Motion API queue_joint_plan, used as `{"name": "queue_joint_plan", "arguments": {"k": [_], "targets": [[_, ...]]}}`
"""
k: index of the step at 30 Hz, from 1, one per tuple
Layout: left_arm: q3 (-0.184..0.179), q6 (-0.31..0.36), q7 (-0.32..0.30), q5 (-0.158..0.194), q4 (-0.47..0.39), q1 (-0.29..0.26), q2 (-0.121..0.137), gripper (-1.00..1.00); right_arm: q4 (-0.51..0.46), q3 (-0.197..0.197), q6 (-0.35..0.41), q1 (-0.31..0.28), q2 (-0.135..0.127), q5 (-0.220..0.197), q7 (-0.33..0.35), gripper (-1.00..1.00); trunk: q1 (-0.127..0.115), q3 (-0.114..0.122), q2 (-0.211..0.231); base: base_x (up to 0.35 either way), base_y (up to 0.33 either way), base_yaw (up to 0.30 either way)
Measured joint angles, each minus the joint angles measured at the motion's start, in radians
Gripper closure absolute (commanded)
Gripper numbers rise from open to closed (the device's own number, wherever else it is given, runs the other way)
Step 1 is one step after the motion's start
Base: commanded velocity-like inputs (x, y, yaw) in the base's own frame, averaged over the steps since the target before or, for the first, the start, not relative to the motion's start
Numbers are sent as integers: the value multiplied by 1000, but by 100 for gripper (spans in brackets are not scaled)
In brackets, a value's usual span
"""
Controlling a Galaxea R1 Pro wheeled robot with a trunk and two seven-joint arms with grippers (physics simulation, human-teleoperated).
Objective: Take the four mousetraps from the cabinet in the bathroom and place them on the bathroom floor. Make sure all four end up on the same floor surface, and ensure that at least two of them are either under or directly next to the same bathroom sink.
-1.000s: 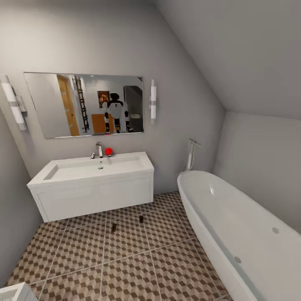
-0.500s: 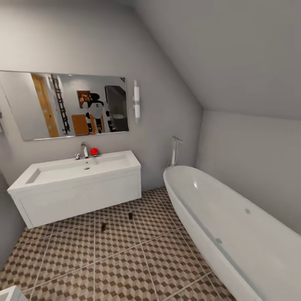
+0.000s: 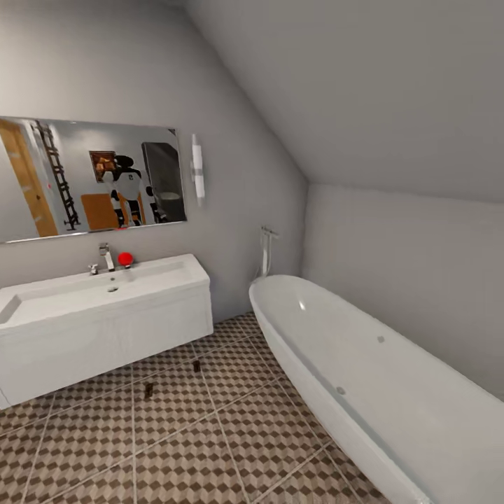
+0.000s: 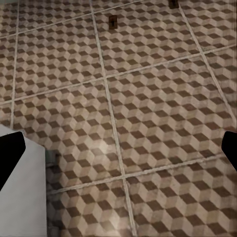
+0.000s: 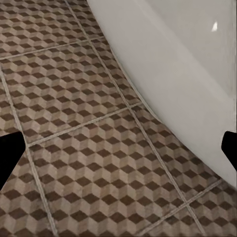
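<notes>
Two mousetraps lie on the cube-pattern bathroom floor (image 3: 210, 448) in front of the bathroom sink (image 3: 84, 297): one (image 3: 197, 365) near the vanity's right end, the other (image 3: 148, 390) a little nearer to me. The left wrist view shows the same pair, mousetrap (image 4: 112, 21) and mousetrap (image 4: 173, 3), lying far beyond my left gripper (image 4: 118, 155). That gripper is open with only floor tiles between its dark fingertips (image 4: 10, 158). My right gripper (image 5: 118, 150) is open too, over bare tiles beside the bathtub (image 5: 182, 74).
The white oval bathtub (image 3: 364, 378) takes up the right side, with a floor tap (image 3: 266, 248) at its far end. A mirror (image 3: 84, 178) and wall lamp (image 3: 198, 175) hang above the sink. A sloped ceiling comes down at the right. A white-grey block (image 4: 22, 197) sits close to the left gripper.
The whole head picture has slid left, so the camera has turned right. Sink, tub and the two mousetraps keep their places on the floor.
</notes>
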Motion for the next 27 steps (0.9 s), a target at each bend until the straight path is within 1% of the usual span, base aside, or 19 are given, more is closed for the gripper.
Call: {"name": "queue_joint_plan", "arguments": {"k": [27], "targets": [[0,0,0,0,0,0,0,-100,-1,-1,4,0,-5,-1,0,-100,0,0,0,0,0,-275]]}}
